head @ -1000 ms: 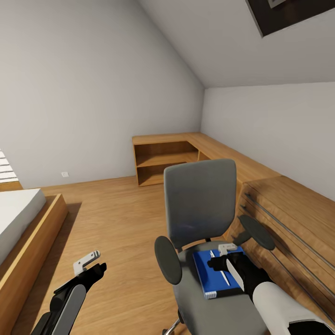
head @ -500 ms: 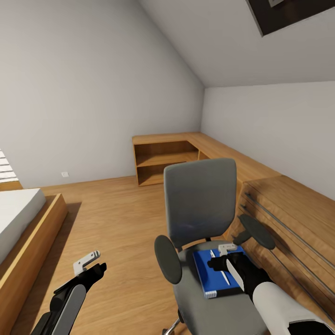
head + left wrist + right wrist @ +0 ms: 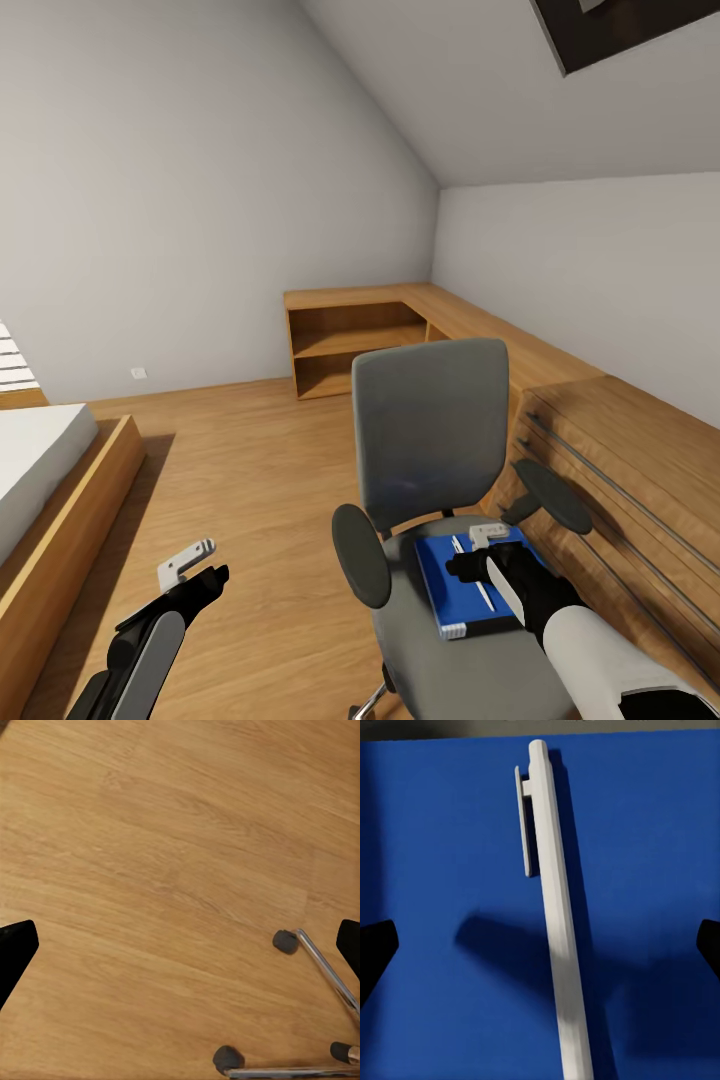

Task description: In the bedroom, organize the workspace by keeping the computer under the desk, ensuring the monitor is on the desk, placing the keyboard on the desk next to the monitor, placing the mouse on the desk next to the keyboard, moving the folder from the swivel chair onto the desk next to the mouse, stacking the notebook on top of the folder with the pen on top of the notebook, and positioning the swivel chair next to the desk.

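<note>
Pale walls and a sloped ceiling close over a wood floor (image 3: 250,470) that lies open across the middle and left of the head view. At its left edge runs the wooden frame of a bed (image 3: 60,500) with a white mattress. A low oak shelving unit (image 3: 355,345) fills the far corner and runs on along the right wall, down to a wood panel with grey rails just beside the chair's right armrest.

Near the middle stands the swivel chair (image 3: 430,440), grey back upright and facing the robot, round black armrests on both sides. Its right side sits close against the wood panel; its left side faces open floor. On the seat lies the blue folder (image 3: 450,590), flat, with a white pen (image 3: 483,590) lying lengthwise on top of it.

The right gripper (image 3: 487,540) hangs directly over the folder and pen. In the right wrist view the pen (image 3: 555,915) runs between the two dark fingers (image 3: 375,952), which stand spread wide at either side and pinch nothing, with the blue folder (image 3: 450,832) behind.

The left gripper (image 3: 190,563) hovers over bare floor left of the chair. Its wrist view shows its fingers (image 3: 15,952) spread apart and empty, with the chair's chrome legs and casters (image 3: 285,940) below on the floor (image 3: 150,870).
</note>
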Available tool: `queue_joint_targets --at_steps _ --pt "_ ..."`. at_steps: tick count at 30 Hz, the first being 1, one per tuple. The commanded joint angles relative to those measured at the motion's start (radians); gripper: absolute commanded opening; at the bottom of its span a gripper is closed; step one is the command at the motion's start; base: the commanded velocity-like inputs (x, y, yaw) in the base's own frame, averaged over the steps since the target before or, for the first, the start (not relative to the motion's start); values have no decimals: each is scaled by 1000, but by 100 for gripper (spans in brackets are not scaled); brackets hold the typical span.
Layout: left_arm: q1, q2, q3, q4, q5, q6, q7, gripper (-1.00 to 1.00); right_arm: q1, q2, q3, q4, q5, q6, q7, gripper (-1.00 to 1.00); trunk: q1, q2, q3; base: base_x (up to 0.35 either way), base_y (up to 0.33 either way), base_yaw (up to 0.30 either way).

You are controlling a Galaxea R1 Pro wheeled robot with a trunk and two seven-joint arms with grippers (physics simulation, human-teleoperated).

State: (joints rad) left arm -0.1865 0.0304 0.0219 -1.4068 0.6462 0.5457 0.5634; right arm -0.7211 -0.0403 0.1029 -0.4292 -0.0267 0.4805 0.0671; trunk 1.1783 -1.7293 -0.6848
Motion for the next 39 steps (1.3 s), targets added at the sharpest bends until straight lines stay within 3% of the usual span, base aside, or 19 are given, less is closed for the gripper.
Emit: queue_joint_targets --at_steps 1,8,12,36,39 --pt "-1 0 0 -1 10 2 8 100 0 -1 6 -2 -2 6 1 100 0 -1 -1 0 0 0" --pt "-1 0 0 -1 10 2 9 100 -1 -1 6 -2 -2 6 1 100 0 -1 -1 0 0 0" --pt "-1 0 0 -1 10 2 9 100 0 -1 6 -2 -2 6 2 100 15 -29 -14 0 0 0" --pt "-1 0 0 -1 10 2 8 100 0 -1 6 -2 -2 6 2 100 15 -29 -14 0 0 0" --pt "-1 0 0 -1 10 2 8 100 0 -1 6 -2 -2 6 2 100 27 -50 -23 0 0 0"
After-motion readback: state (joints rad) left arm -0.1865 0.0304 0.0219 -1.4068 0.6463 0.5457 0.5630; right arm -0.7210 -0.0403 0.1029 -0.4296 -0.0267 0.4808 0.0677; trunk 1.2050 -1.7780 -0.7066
